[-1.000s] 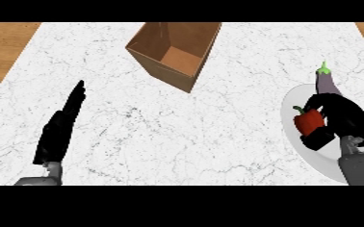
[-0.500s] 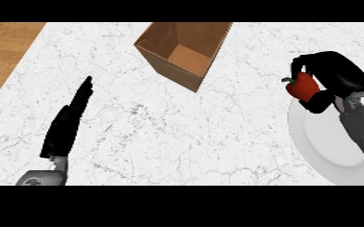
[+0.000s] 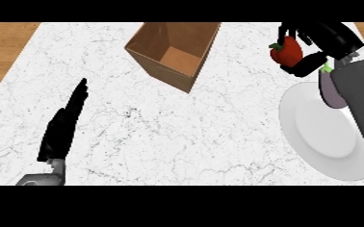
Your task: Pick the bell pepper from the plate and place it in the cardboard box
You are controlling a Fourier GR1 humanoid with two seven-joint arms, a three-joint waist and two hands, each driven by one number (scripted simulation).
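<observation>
While the pepper (image 3: 286,51) hangs red and glossy in our right hand (image 3: 318,39), clear of the plate (image 3: 313,125) and above the counter (image 3: 177,134) at the view's upper right, we log the step as the carry to the box (image 3: 175,53).

Item, pepper: held off every surface, fingers curled round its far side, thumb side below; its left face shows plainly.

Item, right hand: closed round the pepper, wrist entering from the right edge, the grey forearm crossing over the plate's upper rim.

Item, aubergine (image 3: 331,90): purple, lying at the plate's upper edge, partly hidden by our forearm; not ours to move.

Item, box: brown cardboard, open top, tilted in view, standing well to the pepper's left with bare marble between.

Handling note, as we judge it: we carry the pepper leftward at height, so it passes over the box's near right wall rather than knocking it, centre it above the opening, lower it inside, and only then uncurl the fingers.

Item, left hand (image 3: 64,125): at lower left, fingers straight and pressed together, resting idle, holding nothing.
</observation>
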